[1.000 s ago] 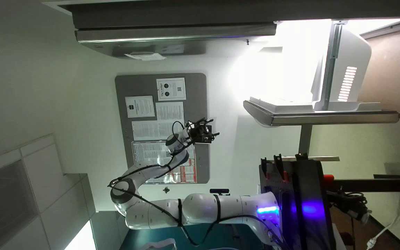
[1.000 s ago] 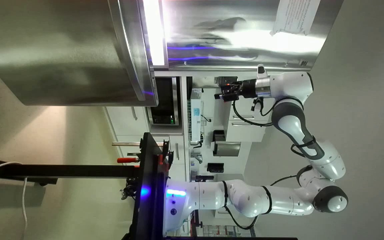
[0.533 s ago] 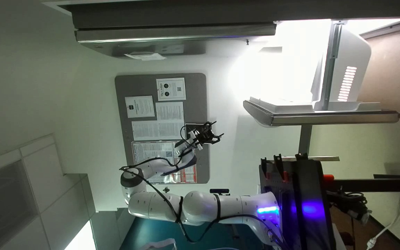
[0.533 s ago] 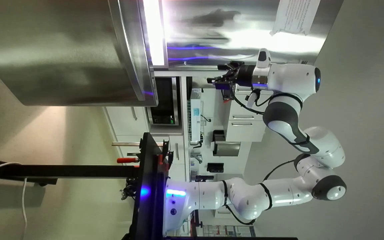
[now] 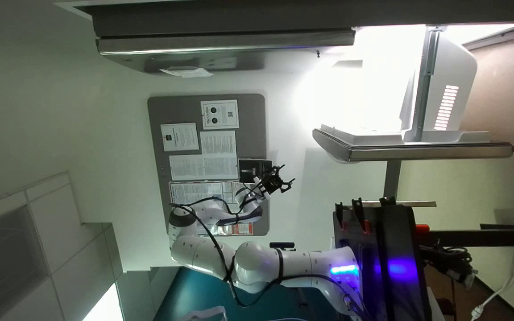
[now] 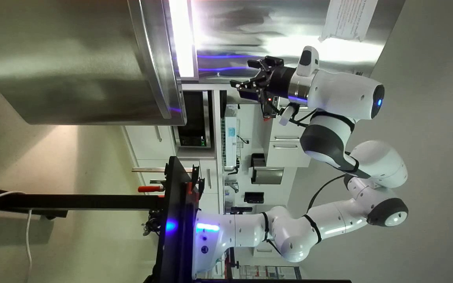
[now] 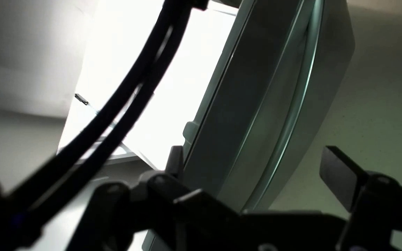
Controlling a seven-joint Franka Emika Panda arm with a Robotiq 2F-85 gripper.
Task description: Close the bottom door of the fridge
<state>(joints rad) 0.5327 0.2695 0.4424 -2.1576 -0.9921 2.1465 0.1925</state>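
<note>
The fridge [image 5: 301,14] stands beyond the fingers [image 7: 340,177], its bright white interior [image 5: 386,76] exposed. Closing is probably at the approach stage: the bottom door [image 6: 77,74] next calls, I judge, for the gripper [image 6: 243,73] to descend outside it and push it fridgeward. Pulled out like a drawer, the door sits lower than the fingers and clear of them, a brushed grey steel slab. A bowed bar handle [image 7: 298,94] runs along its upper edge. The fingers are spread wide, gripping nothing.

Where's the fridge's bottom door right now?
In an exterior view, the bottom door stands open toward the picture's right, with the fridge and its bright light above it and the black table below.
</note>
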